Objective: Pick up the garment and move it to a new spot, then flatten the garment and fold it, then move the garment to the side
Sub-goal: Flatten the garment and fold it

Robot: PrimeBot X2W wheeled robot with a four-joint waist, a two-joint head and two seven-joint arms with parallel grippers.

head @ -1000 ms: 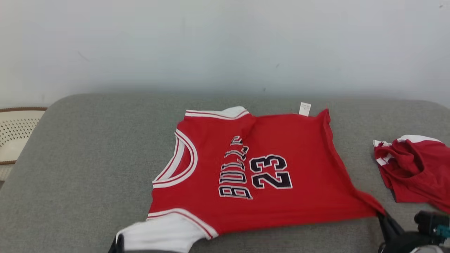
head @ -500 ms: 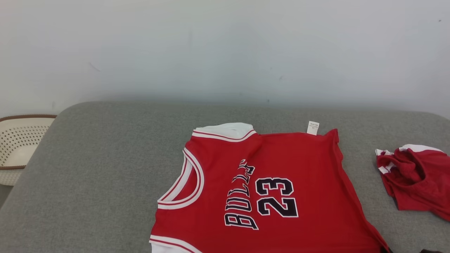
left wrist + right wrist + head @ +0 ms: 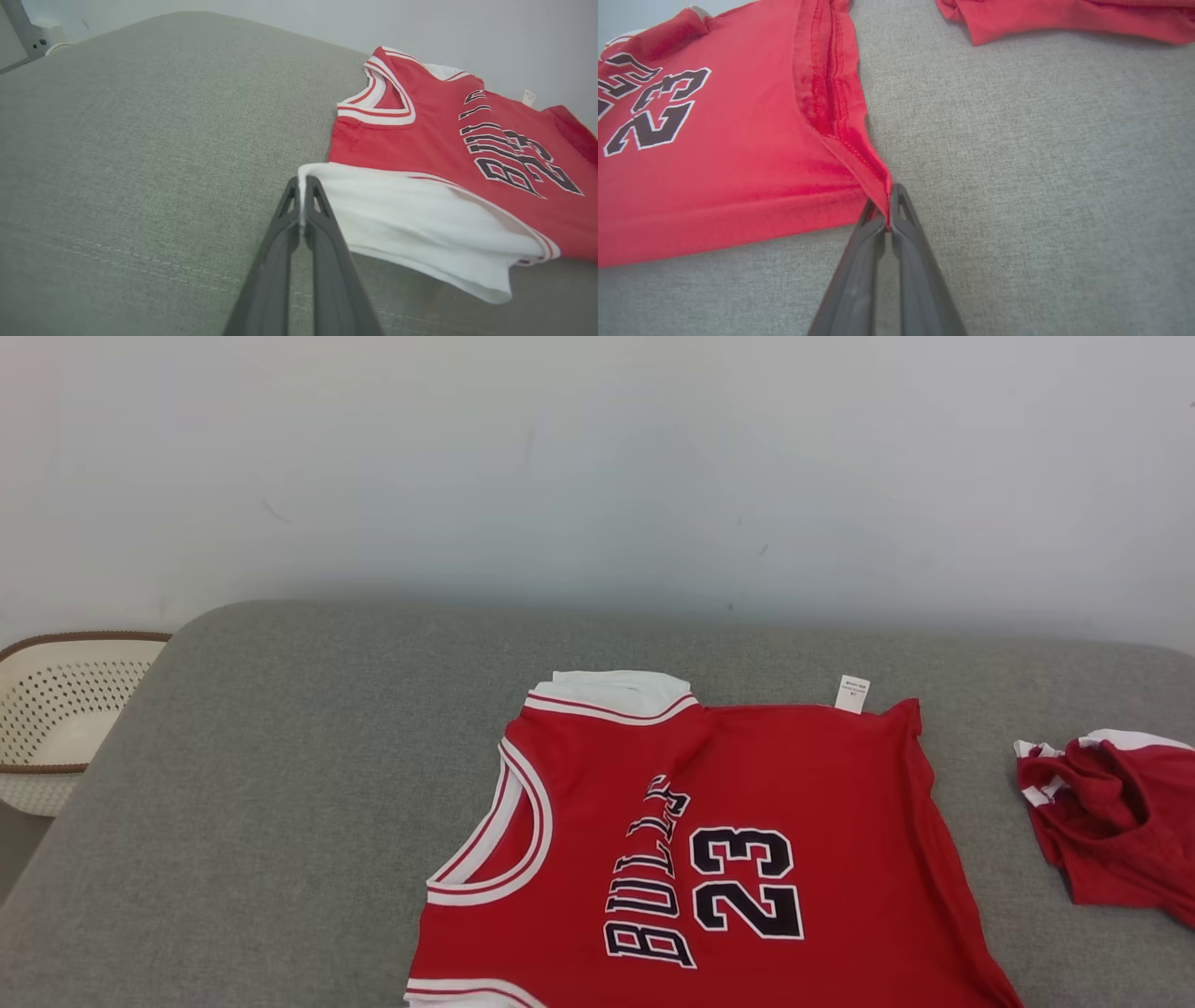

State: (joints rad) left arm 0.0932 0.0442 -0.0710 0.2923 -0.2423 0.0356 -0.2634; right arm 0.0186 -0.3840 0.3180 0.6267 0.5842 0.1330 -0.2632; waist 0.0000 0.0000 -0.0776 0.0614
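The garment is a red jersey with white sleeves and "BULLS 23" in black, spread flat on the grey cushion, neck to the left. In the left wrist view my left gripper is shut on the edge of the garment's near white sleeve. In the right wrist view my right gripper is shut on the near red hem corner of the garment, which is pulled to a point. The fabric between the two grips lies taut.
A second crumpled red piece lies on the cushion at the right; its edge also shows at the top of the right wrist view. A perforated cream basket stands off the cushion's left edge. A pale wall rises behind.
The head camera has tilted up, so the whole picture has slid down and both grippers have left the head view. The jersey's far edge lies flatter.
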